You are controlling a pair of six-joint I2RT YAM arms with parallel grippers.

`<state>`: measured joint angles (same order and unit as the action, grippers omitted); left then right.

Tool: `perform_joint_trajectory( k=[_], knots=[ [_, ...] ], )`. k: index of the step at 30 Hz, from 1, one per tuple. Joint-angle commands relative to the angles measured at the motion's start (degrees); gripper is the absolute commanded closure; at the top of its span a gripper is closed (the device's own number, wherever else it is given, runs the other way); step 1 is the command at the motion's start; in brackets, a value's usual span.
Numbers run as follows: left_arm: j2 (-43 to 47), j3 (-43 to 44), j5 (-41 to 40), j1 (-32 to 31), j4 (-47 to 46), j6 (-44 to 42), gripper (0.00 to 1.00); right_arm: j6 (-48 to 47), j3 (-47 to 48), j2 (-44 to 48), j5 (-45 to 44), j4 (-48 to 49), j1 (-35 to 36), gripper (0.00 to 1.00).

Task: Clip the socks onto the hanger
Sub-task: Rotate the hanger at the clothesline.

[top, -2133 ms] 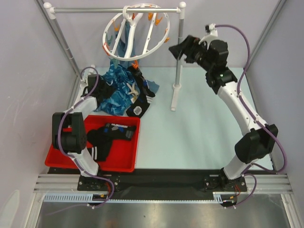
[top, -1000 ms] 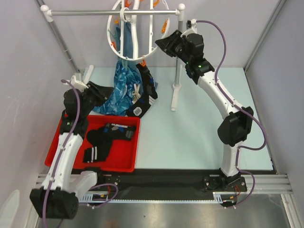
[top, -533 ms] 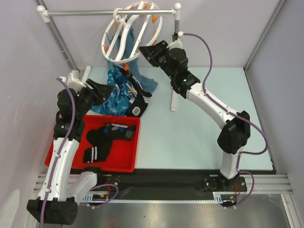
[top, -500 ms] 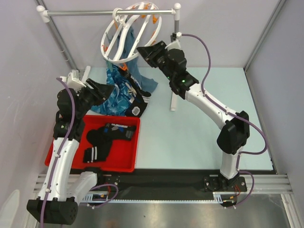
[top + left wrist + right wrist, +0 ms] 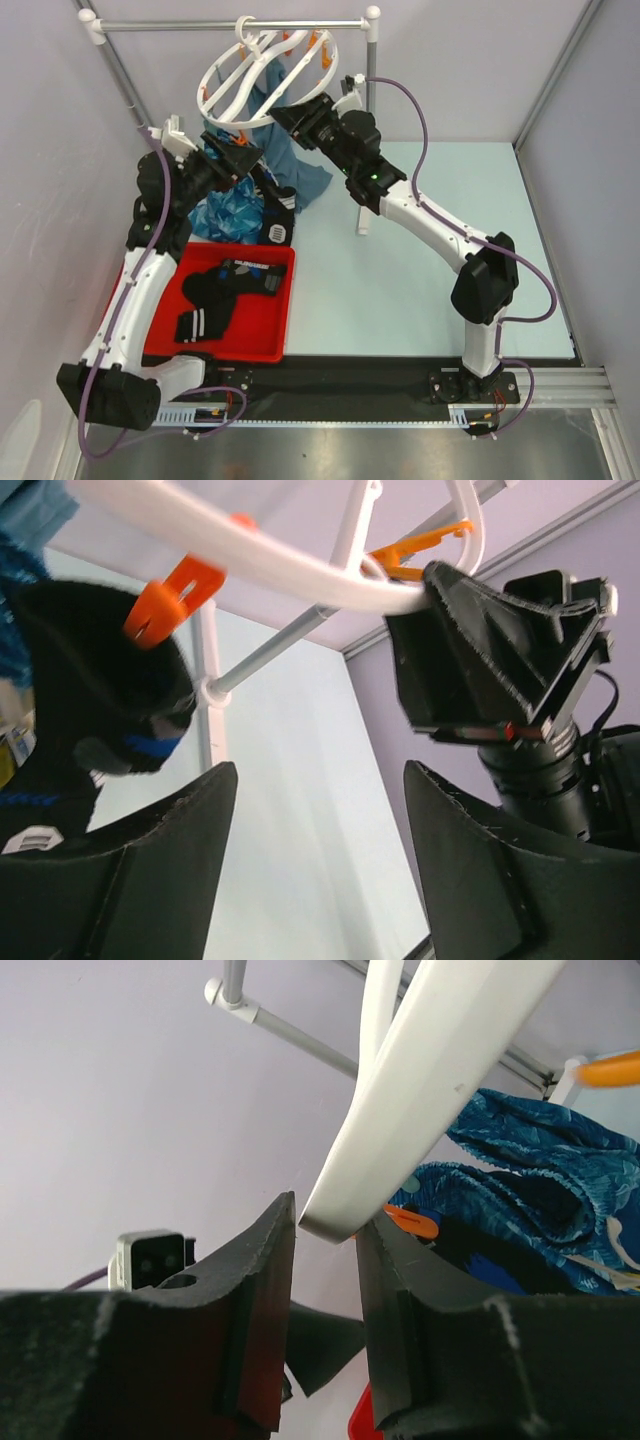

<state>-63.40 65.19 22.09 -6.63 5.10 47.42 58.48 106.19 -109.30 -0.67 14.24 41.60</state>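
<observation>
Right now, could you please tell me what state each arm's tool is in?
Left tool: open, holding nothing.
Right tool: closed on the hanger, at its white rim.

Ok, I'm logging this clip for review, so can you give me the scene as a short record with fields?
right gripper: shut on the rim of the hanger
left gripper: open, empty, just below the hanger rim
socks: black, some lying loose in the red tray, others hanging below the hanger
blue cloth: hangs below the hanger
rail: hanger hooked over it
</observation>
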Motion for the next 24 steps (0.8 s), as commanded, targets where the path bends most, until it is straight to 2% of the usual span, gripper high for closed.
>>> perform_joint_trajectory(
  k=[1,4,8,9,11,18,21,24],
  knots=[
    [-2.8,6.3,-2.5,-1.5,-3.7,2.9,0.27,0.2,0.8,0.1,2.3,3.3,-0.3,0.65],
    [-4.0,6.6,-1.7,-1.8,-7.6,4.2,0.30,0.8,0.2,0.9,3.8,4.3,-1.6,0.64],
    [-8.0,11.6,-1.5,-2.4,-6.1,2.2,0.35,0.8,1.4,0.0,8.3,3.7,-2.7,0.62],
    [-8.6,12.1,-1.2,-2.4,-6.2,1.5,0.40,1.1,1.4,-0.2,8.6,4.0,-2.7,0.62],
    [-10.2,12.4,-0.1,-2.5,-7.5,1.4,0.44,1.8,1.4,-0.5,9.5,4.2,-2.8,0.60],
    [-13.9,13.9,-1.3,-2.4,-6.0,-0.4,0.46,1.7,1.4,-0.1,11.0,4.1,-3.0,0.57],
    [-14.1,14.1,-4.1,-2.2,-5.6,-1.5,0.45,1.8,1.3,0.3,12.2,3.1,-3.5,0.52],
    [-14.4,15.1,-5.9,-2.0,-5.5,-2.7,0.45,0.4,0.6,1.9,13.5,0.6,-4.0,0.43]
  ],
)
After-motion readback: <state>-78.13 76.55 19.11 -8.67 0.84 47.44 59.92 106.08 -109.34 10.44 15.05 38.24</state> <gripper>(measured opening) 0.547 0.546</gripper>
